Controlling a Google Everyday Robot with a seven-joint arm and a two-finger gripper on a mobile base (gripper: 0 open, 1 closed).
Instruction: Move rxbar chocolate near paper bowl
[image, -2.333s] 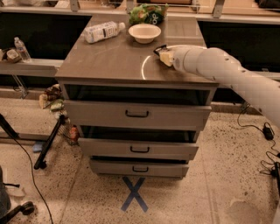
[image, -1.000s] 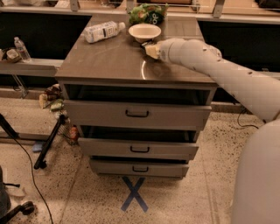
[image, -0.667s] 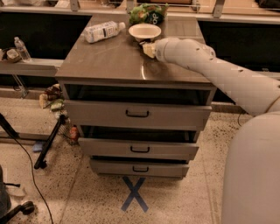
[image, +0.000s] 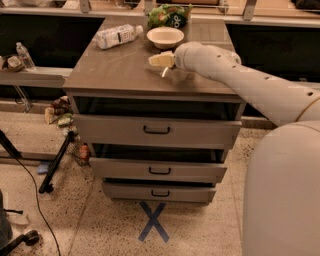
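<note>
The paper bowl (image: 165, 36) is a round cream-white bowl that stands at the back middle of the cabinet top (image: 115, 70). My gripper (image: 161, 60) reaches in from the right on a long white arm. It hovers just in front of the bowl, low over the top. The rxbar chocolate does not show: no black wrapper is visible on the top or at the gripper, and it may be hidden by the gripper.
A clear plastic bottle with a white label (image: 117, 36) lies to the left of the bowl. A green chip bag (image: 170, 15) lies behind the bowl. The cabinet has three drawers, each pulled out slightly. Cables and a stand lie on the floor at the left.
My gripper has moved left and toward the back of the top, from the right side to just in front of the bowl. The bowl, bottle and bag have not moved.
</note>
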